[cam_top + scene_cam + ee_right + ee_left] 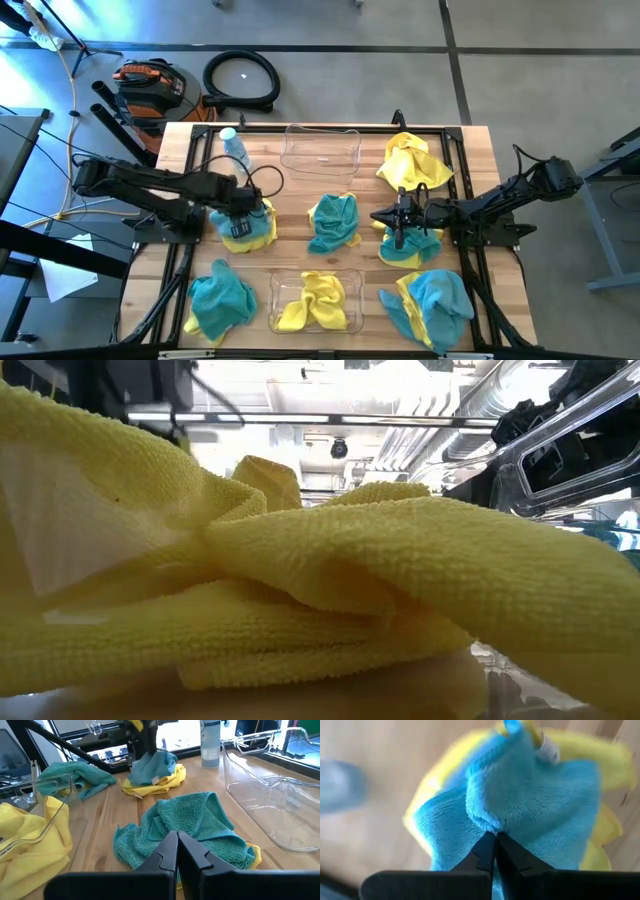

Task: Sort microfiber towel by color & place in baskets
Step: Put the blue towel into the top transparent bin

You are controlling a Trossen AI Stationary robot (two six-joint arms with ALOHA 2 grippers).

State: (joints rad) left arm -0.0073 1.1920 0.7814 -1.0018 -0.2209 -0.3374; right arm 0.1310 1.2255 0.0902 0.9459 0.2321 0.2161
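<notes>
My left gripper (243,212) (495,835) is down on a pile at the table's left, shut on a teal towel (530,795) that lies on a yellow towel (607,755). My right gripper (380,215) (176,836) is shut just to the right of the middle teal towel (335,222) (185,825), which lies crumpled on a yellow towel. The far basket (320,150) (270,795) holds nothing. The near basket (272,300) holds yellow towels (318,300) (300,580). My left gripper pinches a raised fold (487,822) of the teal towel between its two fingertips, coming from above. The fold is drawn up into a peak (150,757) under the fingers. The towel's lower part still rests on the yellow towel (150,785). My right gripper: its shut fingertips do not touch the middle teal towel.
More piles lie around: a yellow towel (412,160) far right, teal over yellow (412,245) under my right arm, a teal towel (222,300) near left, teal with yellow (435,300) near right. A clear water bottle (235,150) stands beside the far basket.
</notes>
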